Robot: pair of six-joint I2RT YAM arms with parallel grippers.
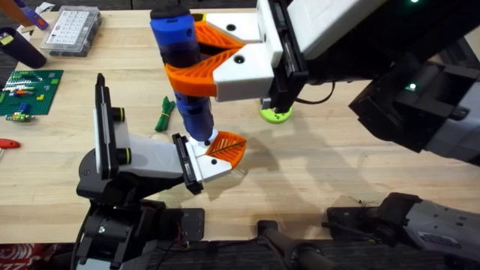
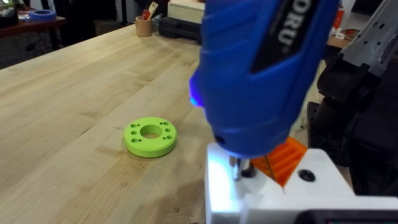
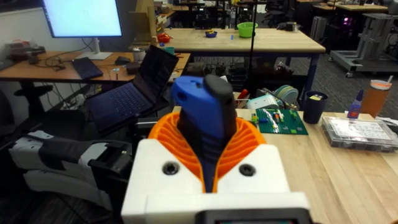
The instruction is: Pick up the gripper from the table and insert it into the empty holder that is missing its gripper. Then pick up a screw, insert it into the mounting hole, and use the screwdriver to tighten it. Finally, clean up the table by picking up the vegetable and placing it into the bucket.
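Observation:
My right gripper is shut on the blue screwdriver, which stands upright. Its tip rests on the white holder at the end of the left arm. The orange ribbed gripper sits in that holder, right beside the tip. In the left wrist view the screwdriver looms close, its bit touching the holder next to the orange gripper. The right wrist view has the screwdriver squeezed between my orange fingers. The green vegetable lies on the table left of the screwdriver. The bucket is at the upper left.
A lime-green disc with holes lies right of the screwdriver. A clear parts box and a green baseplate with bricks sit at the far left. The right arm's bulk spans the upper right.

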